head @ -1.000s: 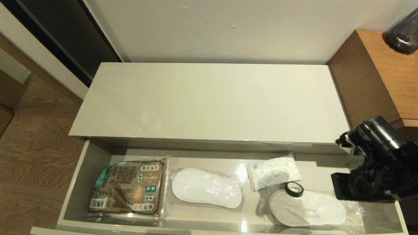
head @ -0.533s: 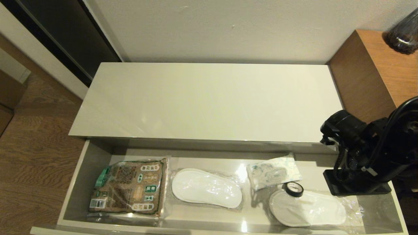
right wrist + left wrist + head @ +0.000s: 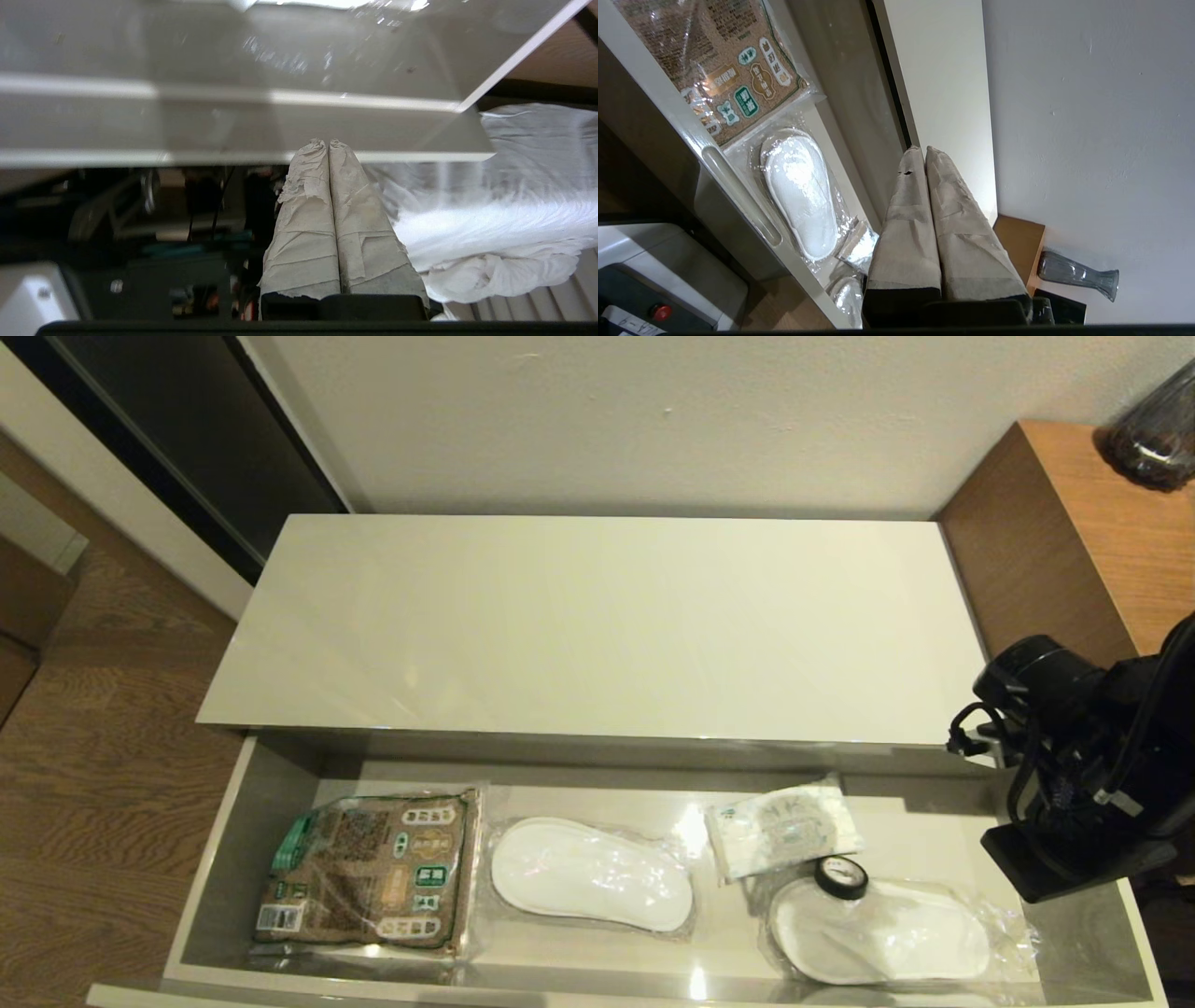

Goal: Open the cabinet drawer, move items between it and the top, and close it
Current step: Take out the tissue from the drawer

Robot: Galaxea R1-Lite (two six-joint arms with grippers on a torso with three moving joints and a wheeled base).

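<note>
Open drawer, long axis left-right

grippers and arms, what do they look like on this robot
The right arm is black, with rounded joint housings and looping black cables. Both the left gripper and right gripper have long tapered fingers wrapped in wrinkled beige tape, on black bases.

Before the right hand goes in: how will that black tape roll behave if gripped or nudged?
The black tape roll lies flat, partly on a bagged slipper, so it will probably slide on the glossy film rather than roll. Its ring shape looks rigid enough to pinch. It looks small, likely light, so a nudge may shift it easily.
</note>
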